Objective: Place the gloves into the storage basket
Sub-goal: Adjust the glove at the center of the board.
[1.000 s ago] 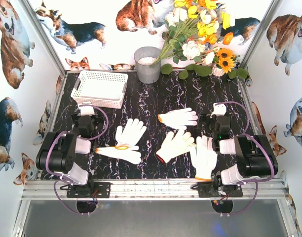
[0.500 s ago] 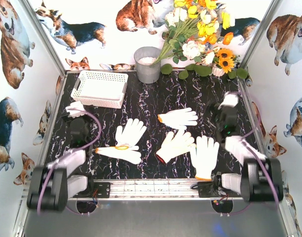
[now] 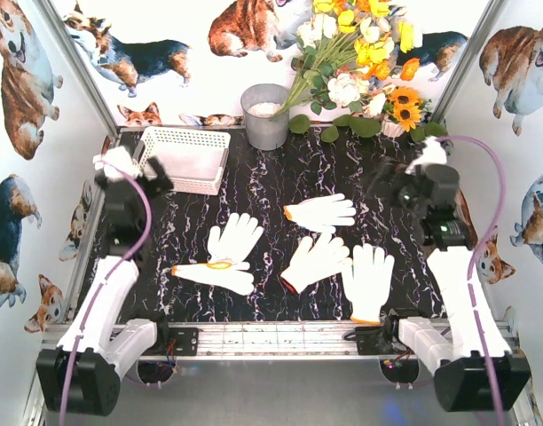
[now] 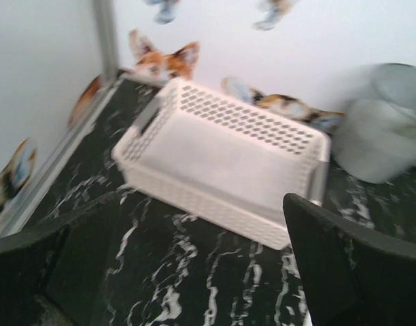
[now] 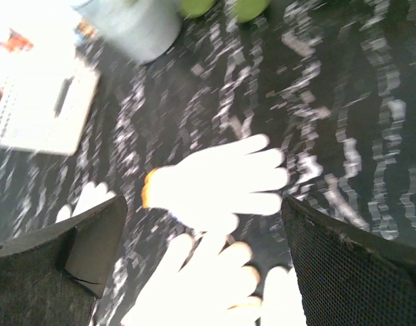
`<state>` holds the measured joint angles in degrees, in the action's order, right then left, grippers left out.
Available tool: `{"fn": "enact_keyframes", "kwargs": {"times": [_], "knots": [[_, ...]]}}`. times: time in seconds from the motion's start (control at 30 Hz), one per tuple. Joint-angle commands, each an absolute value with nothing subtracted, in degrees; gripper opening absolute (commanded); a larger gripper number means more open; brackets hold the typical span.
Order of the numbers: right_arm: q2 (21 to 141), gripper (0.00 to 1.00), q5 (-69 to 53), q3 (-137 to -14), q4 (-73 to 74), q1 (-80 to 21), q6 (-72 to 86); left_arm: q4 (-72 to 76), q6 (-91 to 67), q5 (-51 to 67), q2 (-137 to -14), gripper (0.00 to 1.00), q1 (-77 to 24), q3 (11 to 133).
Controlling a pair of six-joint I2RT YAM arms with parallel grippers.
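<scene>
White knit, soft and light: expect the gloves to flop, fold and drag rather than lift flat. Your right claw hangs with its jaws spread wide and nothing in them. Nearest, under its jaws, a second glove shows, blurred. Just ahead of it lies the orange-cuffed glove, fingers pointing to the claw's right.

I judge the best hold is across the palm or at the thicker cuff, pinching down into the cloth against the marble-patterned tabletop. A grip on one knit finger would likely slip off.

Your left claw is also fully open and empty, well apart from every glove. Directly ahead of it, near, sits the white storage basket, with no glove in it. Beyond that, to the claw's right, stands the grey bucket. All five gloves lie on the tabletop.
</scene>
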<state>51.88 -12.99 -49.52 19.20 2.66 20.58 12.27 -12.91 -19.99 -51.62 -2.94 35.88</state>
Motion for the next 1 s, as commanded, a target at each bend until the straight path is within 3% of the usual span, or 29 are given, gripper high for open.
{"fn": "enact_keyframes", "kwargs": {"times": [0.0, 0.17, 0.47, 0.77, 0.97], "knots": [[55.71, 0.98, -16.16, -57.94, 34.33, -7.33, 22.87, -5.54, -7.39, -4.01, -55.8, 1.0, -5.96, 49.17], [58.84, 0.93, -11.64, -55.88, 35.95, -20.13, 28.71, -15.84, -1.5, -2.6, -58.44, 1.0, -15.2, 55.48], [57.64, 0.85, 3.37, -48.18, 34.04, -35.72, 40.11, -17.73, -11.78, -2.21, -56.02, 1.0, -20.86, 50.12], [59.05, 0.82, 5.95, -46.54, 41.26, -40.93, 48.76, -17.33, -15.16, -0.66, -55.01, 1.0, -20.92, 41.94], [57.96, 0.8, 4.29, -39.75, 37.07, -41.04, 56.07, -18.02, -12.14, 0.57, -58.09, 1.0, -20.78, 47.37]]}}
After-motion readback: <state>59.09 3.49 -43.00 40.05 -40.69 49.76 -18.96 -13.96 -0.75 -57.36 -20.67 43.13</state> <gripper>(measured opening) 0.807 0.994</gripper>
